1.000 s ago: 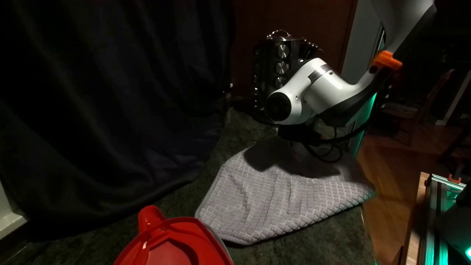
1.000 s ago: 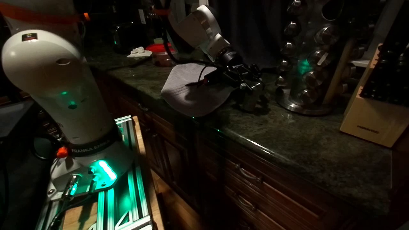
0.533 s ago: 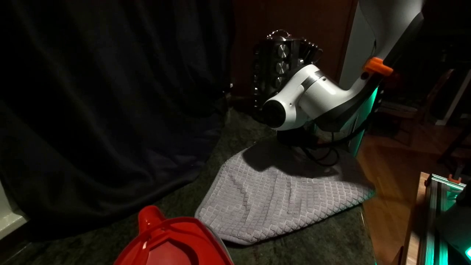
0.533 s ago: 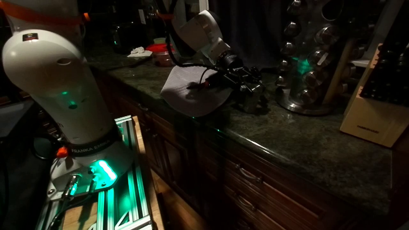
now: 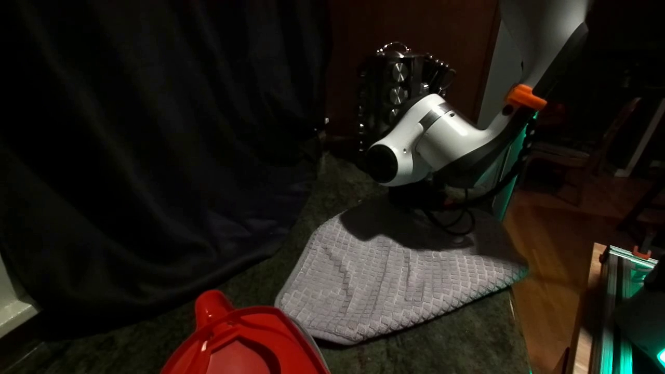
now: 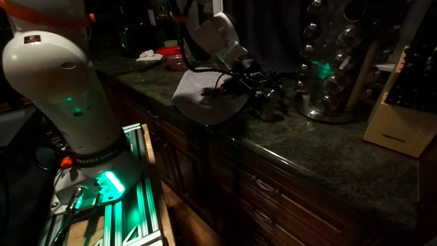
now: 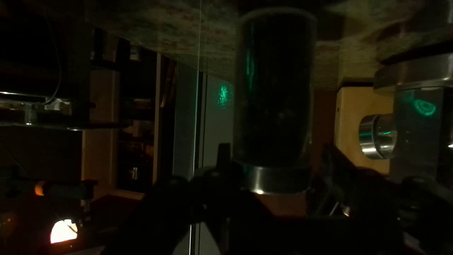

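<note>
A dark glass jar with a silver lid [image 7: 276,179] appears upright on the counter [image 6: 341,150], though the wrist view shows it upside down. My gripper [image 7: 275,148] has its fingers either side of the jar at lid height. The left-hand finger [image 7: 223,156] lies close against the jar, and contact is hard to tell. A visible gap parts the right-hand finger [image 7: 331,161] from it. In an exterior view the small jar [image 6: 268,109] is seen below the dark gripper [image 6: 271,89]. The arm [image 5: 452,137] hides both in an exterior view.
A grey textured towel [image 5: 389,291] lies beside the jar. The round spice rack [image 6: 327,68] stands close by, then a wooden knife block [image 6: 396,126]. A red-lidded vessel [image 5: 244,343] and a black curtain [image 5: 156,156] border the counter. The counter's front edge [image 6: 273,155] drops off.
The arm has moved lower and slightly left in an exterior view, the jar coming down a little with it. The fingers have since spread apart around the jar.
</note>
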